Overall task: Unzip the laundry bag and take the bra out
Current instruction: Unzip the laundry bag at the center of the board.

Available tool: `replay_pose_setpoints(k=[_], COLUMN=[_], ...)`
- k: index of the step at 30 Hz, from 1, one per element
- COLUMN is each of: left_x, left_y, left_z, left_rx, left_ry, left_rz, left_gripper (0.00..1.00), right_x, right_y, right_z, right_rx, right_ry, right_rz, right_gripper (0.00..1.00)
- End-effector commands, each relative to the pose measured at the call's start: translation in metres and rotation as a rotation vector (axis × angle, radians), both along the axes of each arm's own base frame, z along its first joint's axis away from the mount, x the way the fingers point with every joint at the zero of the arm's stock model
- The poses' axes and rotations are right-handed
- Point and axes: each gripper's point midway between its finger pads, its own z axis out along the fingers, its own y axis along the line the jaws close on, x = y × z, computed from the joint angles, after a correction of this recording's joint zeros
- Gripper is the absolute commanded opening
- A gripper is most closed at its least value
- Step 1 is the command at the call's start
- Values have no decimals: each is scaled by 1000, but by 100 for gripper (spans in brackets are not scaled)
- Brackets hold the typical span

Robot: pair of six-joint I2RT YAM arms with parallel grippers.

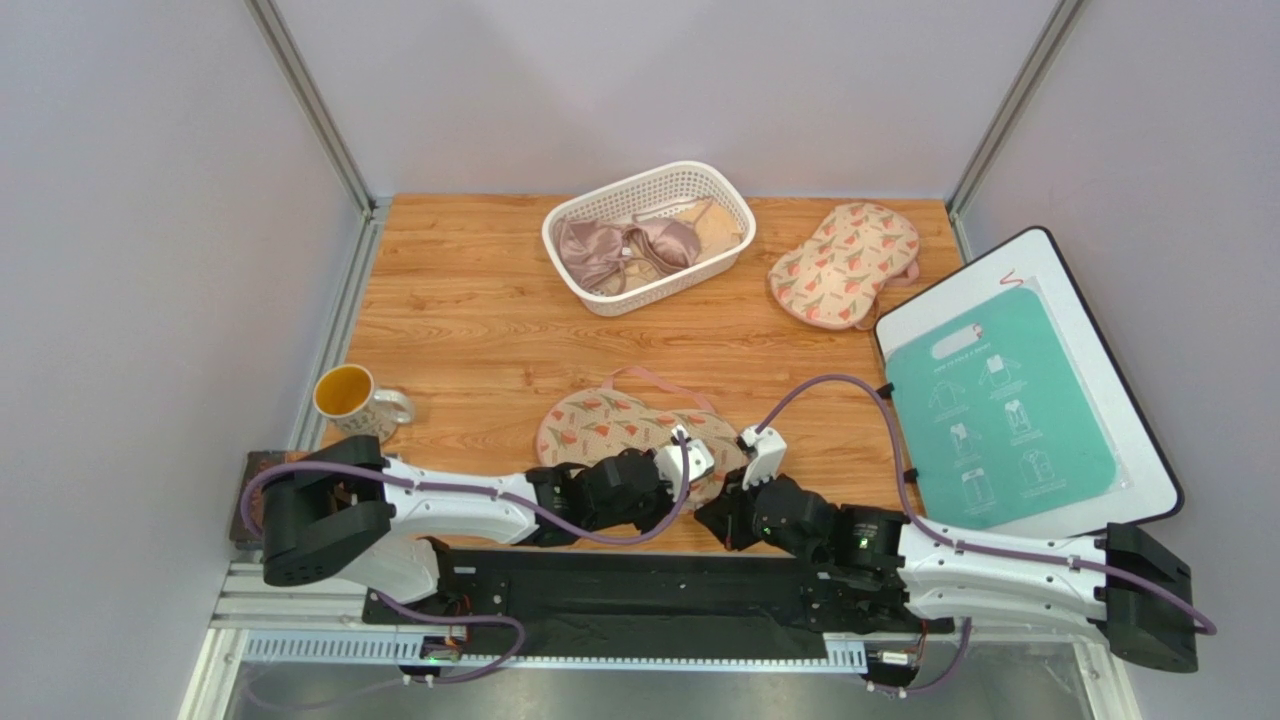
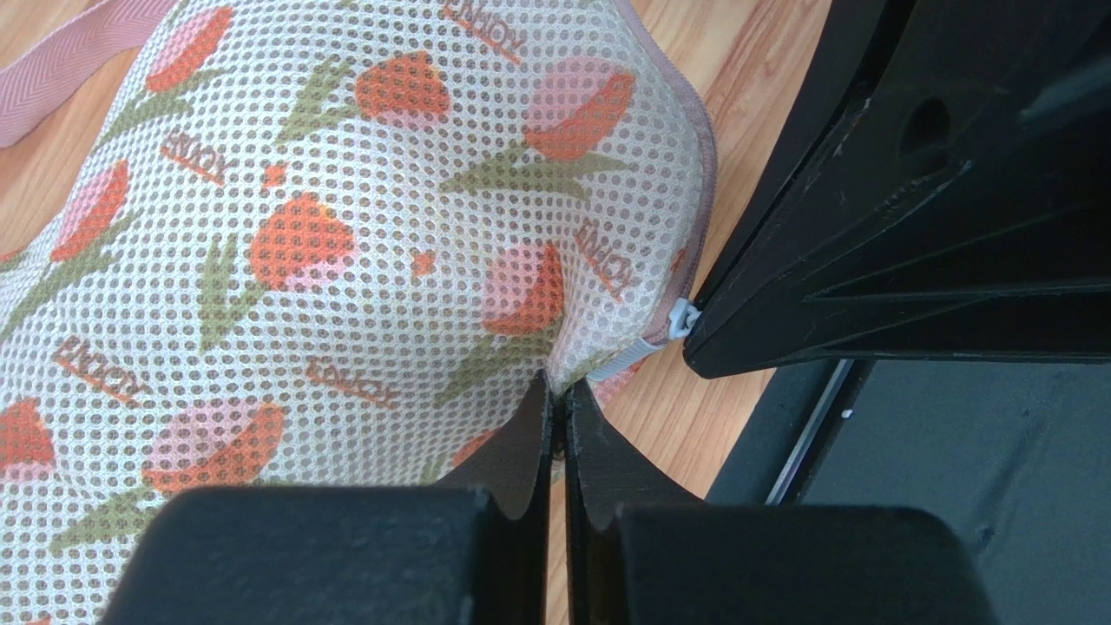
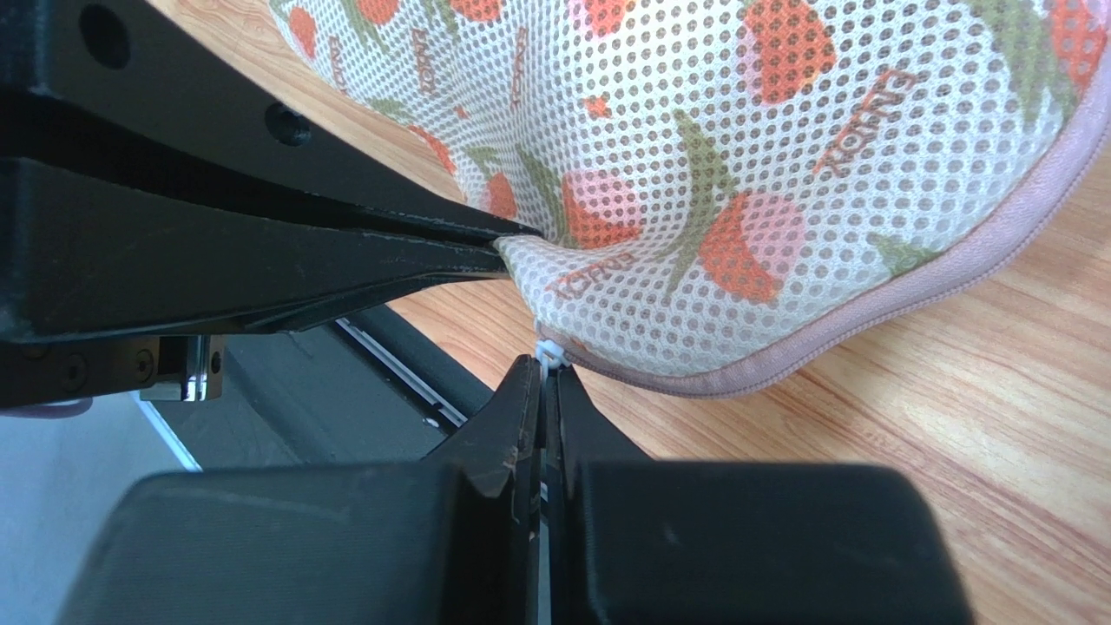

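Note:
The laundry bag (image 1: 609, 428), beige mesh with pink-red flowers and pink zip edging, lies flat on the wooden table near the front edge. It fills the left wrist view (image 2: 326, 235) and the right wrist view (image 3: 783, 169). My left gripper (image 2: 558, 391) is shut on a pinch of the bag's fabric beside the zip end. My right gripper (image 3: 544, 371) is shut on the small white zip pull (image 3: 550, 352), right next to the left fingertips (image 3: 483, 254). Both grippers meet at the bag's near right edge (image 1: 709, 483). The zip edging looks closed. The mustard-yellow bra is out of view.
A white basket (image 1: 718, 192) at the back holds a mauve satin bra (image 1: 609, 248) and a pale beige bra. A second floral bag (image 1: 845, 263) lies at the back right. A yellow mug (image 1: 349, 395) stands at the left. A white board with a teal card (image 1: 1022, 398) lies at the right.

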Motion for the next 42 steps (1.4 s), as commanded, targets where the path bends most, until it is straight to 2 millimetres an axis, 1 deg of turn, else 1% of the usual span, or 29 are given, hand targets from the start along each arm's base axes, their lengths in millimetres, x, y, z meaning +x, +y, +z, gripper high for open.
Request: replay_pose_setpoints(k=[1,2,4,5,6,8,9,13,17,24,25,26,28,29,30,31,32,33,34,35,36,37,38,39,40,41,42], left_x=[5,6,5,5,3,3,2,2,-1,-3,-3,-6,-8,-10,-11,-11,-11,-11,-12,-13,-14,-15,-17,-17,-16,-15,-14], left_y=[-1,1,9,11,17,22,27,37,41,55,55,59,60,58,59,57,50,45,39,27,22,15,7,3,-2,-8,-12], left_z=[7,10,6,9,4,6,2,1,7,13,18,17,23,27,28,34,47,55,63,79,85,87,95,95,86,90,86], left_rx=[-2,-7,7,-1,12,5,18,32,20,39,30,44,36,37,47,41,19,5,-16,-66,-80,-87,-107,-100,-69,-72,-59], left_ry=[-50,-59,-73,-79,-80,-86,-89,-101,-121,-128,-131,-130,-129,-120,-115,-116,-117,-124,-126,-127,-133,-131,-131,-134,-127,-128,-128], left_rz=[14,15,16,18,18,24,29,45,53,91,91,89,87,76,72,70,66,53,43,21,2,-12,-34,-45,-51,-51,-54], left_gripper=[0,0,0,0,0,0,0,0,0,0,0,0,1,7,28,38,43,51,55,60,71,75,76,76,76,76,76], right_x=[6,6,9,11,12,15,16,19,26,31,31,31,28,27,27,24,24,24,23,23,22,21,22,21,22,21,21], right_y=[11,10,6,2,1,-2,-3,-7,-12,-22,-22,-22,-19,-17,-15,-13,-11,-11,-10,-7,-6,-4,-4,-4,-4,-4,-4], right_z=[25,24,23,21,21,24,25,29,24,11,10,10,11,12,14,12,12,11,10,11,11,12,13,14,15,15,17], right_rx=[86,82,74,64,62,70,74,84,68,34,36,40,49,59,65,60,64,62,66,77,83,92,95,98,101,99,104], right_ry=[1,5,12,18,19,21,20,20,34,51,56,57,67,67,69,79,80,83,89,91,94,94,94,93,91,91,86], right_rz=[-23,-24,-36,-45,-47,-54,-55,-65,-88,-116,-116,-117,-97,-88,-80,-65,-61,-57,-52,-47,-43,-38,-39,-37,-39,-36,-35], right_gripper=[0,0,0,0,0,0,0,0,0,0,0,0,0,0,0,0,0,0,0,0,0,0,0,0,0,0,0])
